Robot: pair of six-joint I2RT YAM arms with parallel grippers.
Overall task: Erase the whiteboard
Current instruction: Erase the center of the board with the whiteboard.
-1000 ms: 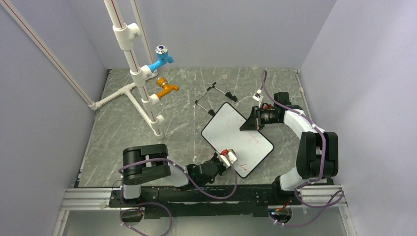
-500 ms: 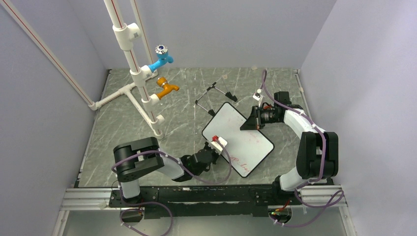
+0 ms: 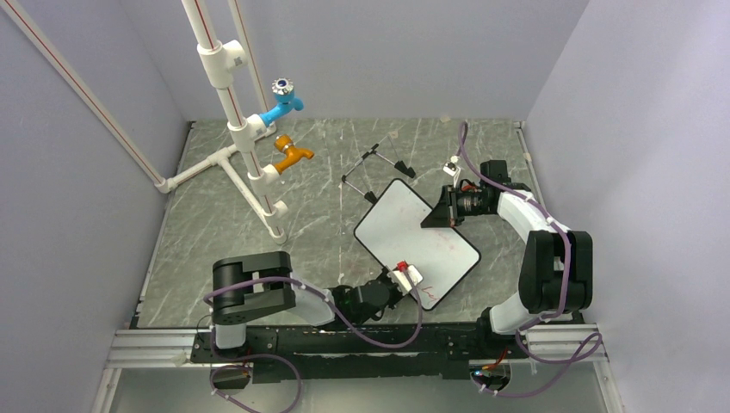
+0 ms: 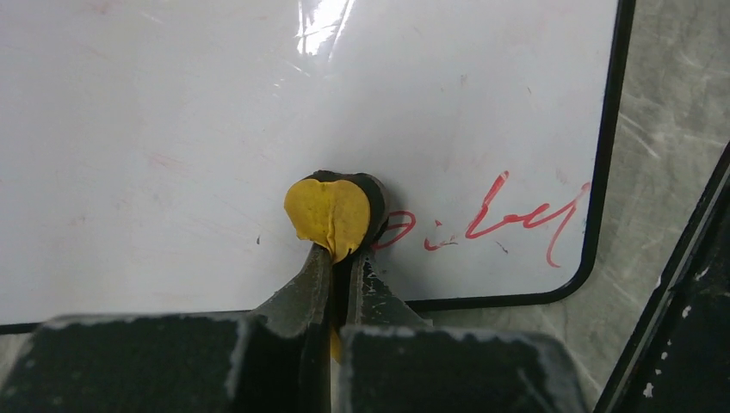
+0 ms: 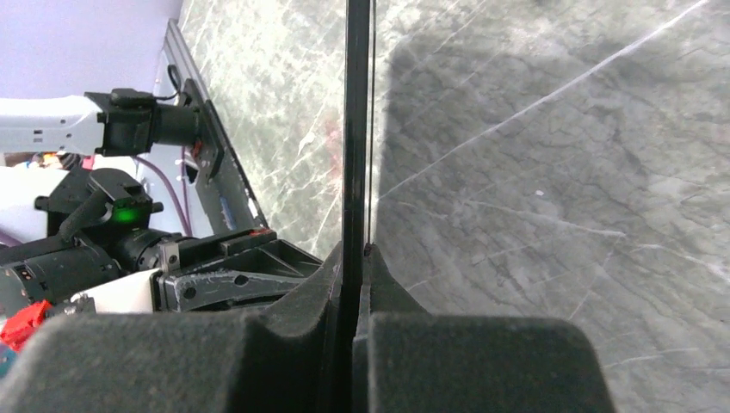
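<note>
From above, the whiteboard [image 3: 413,232] is held tilted diagonally over the marbled table [image 3: 215,232], right of centre, with its wire feet [image 3: 376,168] sticking out past the far corner. The left gripper [image 3: 405,277] is sitting over the board's near edge, and the right gripper [image 3: 436,217] is meeting its far right edge. In the left wrist view, the left gripper [image 4: 341,258] is pinching a yellow-and-black eraser [image 4: 331,213] between nearly closed fingers, pressing it against the whiteboard [image 4: 172,129] just beside the red writing [image 4: 516,219] near a corner. In the right wrist view, the right gripper [image 5: 353,258] is clamping the thin black edge of the whiteboard [image 5: 356,129], fingers narrow.
</note>
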